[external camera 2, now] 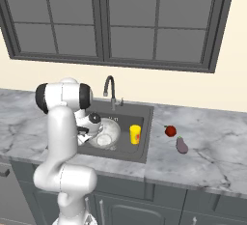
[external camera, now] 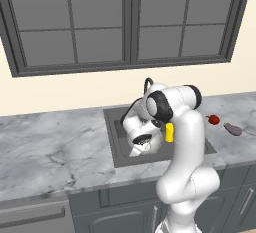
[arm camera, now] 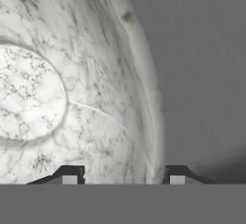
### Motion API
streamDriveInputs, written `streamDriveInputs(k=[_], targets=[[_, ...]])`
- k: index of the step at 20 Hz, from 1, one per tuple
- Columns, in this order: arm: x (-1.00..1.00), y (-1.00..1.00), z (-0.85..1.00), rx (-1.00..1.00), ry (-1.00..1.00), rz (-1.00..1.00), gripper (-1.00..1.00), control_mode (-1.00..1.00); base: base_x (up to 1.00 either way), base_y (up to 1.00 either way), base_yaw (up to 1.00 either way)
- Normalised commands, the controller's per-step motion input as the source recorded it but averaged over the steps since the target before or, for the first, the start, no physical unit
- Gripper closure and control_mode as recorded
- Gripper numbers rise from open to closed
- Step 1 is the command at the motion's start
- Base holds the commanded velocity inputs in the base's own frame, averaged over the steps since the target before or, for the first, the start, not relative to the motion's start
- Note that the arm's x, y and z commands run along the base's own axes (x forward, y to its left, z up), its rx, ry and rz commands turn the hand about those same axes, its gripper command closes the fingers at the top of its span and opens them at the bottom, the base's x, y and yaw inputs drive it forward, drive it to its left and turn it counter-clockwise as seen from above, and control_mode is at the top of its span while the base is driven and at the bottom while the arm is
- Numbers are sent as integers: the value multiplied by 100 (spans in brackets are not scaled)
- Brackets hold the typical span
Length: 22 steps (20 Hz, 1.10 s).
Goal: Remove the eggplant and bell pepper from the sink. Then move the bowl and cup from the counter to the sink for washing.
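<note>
Two fingertips straddle the bowl rim in the hand view, jaws parted, not pinching it. Bowl and cup sit in the sink. Farther right on the counter, pepper and eggplant lie. Right base view shows the faucet.

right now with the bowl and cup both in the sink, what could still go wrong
The gripper is open, its fingertips straddling the rim of the bowl; lifting at an angle might catch the rim and tip the bowl. The cup stands upright close beside the bowl in the sink, so a shoved bowl could knock it over.
</note>
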Motion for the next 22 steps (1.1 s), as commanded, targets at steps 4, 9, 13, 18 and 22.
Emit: streamDriveInputs(k=[4, 9, 13, 18, 22], targets=[[4, 0, 10, 0, -1, 0, -100, -100, 0, 0, 0], [0, 0, 17, 0, -5, 0, -100, -100, 0, 0, 0], [0, 0, 21, 0, -4, -1, -100, -100, 0, 0, 0], [0, 0, 23, 0, 0, -6, -100, -100, 0, 0, 0], [0, 0, 25, 0, 0, -9, -100, -100, 0, 0, 0]])
